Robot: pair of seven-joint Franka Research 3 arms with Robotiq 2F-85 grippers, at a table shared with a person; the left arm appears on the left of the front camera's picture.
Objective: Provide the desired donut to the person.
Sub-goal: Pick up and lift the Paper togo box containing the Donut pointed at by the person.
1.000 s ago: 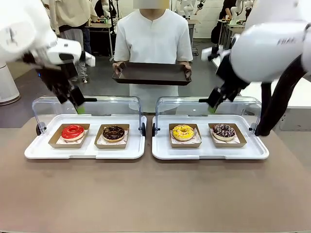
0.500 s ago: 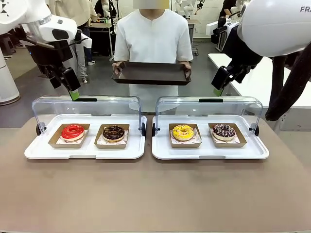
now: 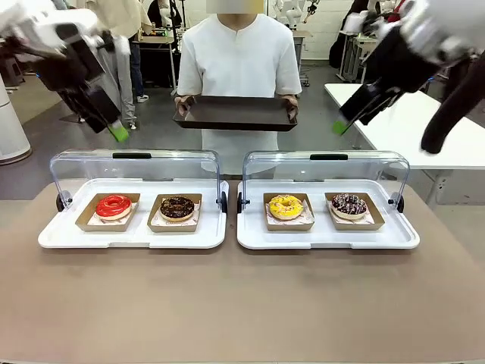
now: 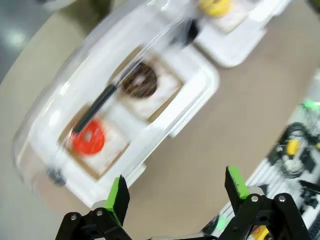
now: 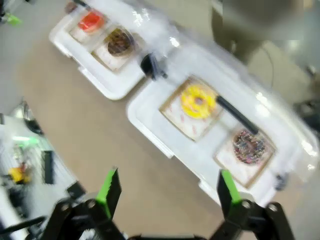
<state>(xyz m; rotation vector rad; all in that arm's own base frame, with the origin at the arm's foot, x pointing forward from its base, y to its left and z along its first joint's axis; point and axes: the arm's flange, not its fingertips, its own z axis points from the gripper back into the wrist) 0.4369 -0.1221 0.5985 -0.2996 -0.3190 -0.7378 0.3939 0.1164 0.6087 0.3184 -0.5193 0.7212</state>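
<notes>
Now, in the front view, your left claw (image 3: 114, 130) is hanging high at the left, above the clear lid (image 3: 136, 163) of the left white tray (image 3: 53, 236). Your right claw (image 3: 342, 125) is hanging just as high above the right white tray (image 3: 402, 236). Neither is touching anything. The person (image 3: 239, 61) is standing at the far side of the desk (image 3: 242, 303), holding a dark tray (image 3: 235, 114) in both hands. Four donuts are sitting in cardboard holders with the lids standing open behind them. The red donut (image 3: 114, 205) and chocolate donut (image 3: 177, 207) are lying on the left white tray, the yellow donut (image 3: 286, 205) and sprinkled donut (image 3: 348, 203) on the right white tray.

In the blurred left wrist view, the left claw's jaws are standing wide apart and gripping nothing, with the red donut and chocolate donut well beyond them.

In the right wrist view, also blurred, the right claw's jaws are gaping equally wide and empty, well clear of the yellow donut and sprinkled donut.
</notes>
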